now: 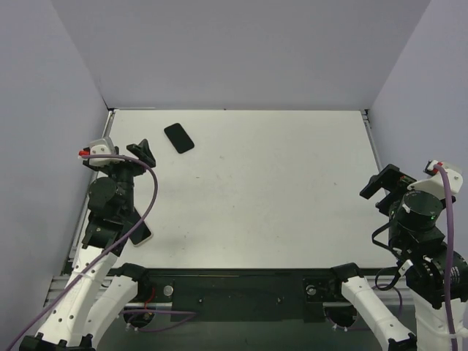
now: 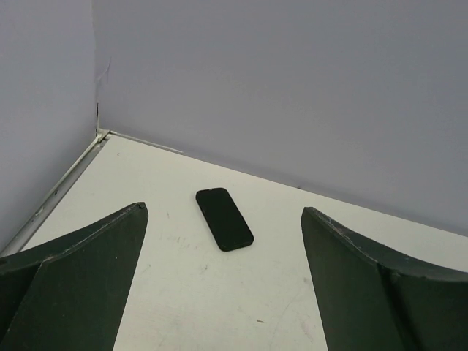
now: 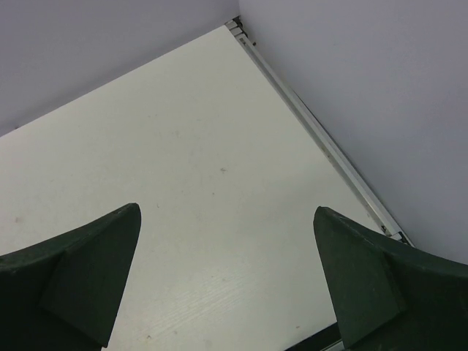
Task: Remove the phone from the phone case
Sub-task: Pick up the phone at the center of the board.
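A black phone (image 1: 178, 137) lies flat on the white table (image 1: 278, 190) at the back left. I cannot tell whether it is in a case. In the left wrist view the phone (image 2: 224, 219) lies ahead of the fingers, apart from them. My left gripper (image 1: 142, 152) (image 2: 223, 209) is open and empty, just left of and nearer than the phone. My right gripper (image 1: 384, 189) (image 3: 227, 209) is open and empty at the table's right edge, far from the phone.
A dark flat object with a pale edge (image 1: 141, 234) lies partly hidden under the left arm near the front left. Grey walls enclose the table on three sides. A metal rail (image 3: 322, 142) runs along the right edge.
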Available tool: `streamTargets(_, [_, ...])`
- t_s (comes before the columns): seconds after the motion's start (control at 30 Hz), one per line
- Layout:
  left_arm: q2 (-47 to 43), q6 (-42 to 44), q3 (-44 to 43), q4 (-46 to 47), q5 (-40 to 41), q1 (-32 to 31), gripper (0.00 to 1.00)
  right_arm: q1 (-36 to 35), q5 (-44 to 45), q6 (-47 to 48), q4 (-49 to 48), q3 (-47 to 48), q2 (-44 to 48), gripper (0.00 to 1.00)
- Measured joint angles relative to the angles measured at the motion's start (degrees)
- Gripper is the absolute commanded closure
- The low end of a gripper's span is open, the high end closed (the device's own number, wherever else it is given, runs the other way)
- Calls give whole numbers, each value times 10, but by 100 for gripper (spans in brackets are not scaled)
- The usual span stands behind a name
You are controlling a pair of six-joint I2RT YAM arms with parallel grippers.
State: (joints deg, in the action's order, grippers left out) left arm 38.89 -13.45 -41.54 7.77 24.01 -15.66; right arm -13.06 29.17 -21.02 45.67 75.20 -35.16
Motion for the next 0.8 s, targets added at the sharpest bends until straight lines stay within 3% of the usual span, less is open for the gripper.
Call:
streamTargets(0.4, [62,-30,-15,-28,25,-2,3,0,-1,-13,-5,-59,18,1])
streamTargets(0.63, [147,-97,-80,-155,44,-8,3,0,-36,-27,-12,-98,18,1])
streamTargets(0.8, [157,-150,-80,-267,40,0,3,0,-52,-30,-20,-105,18,1])
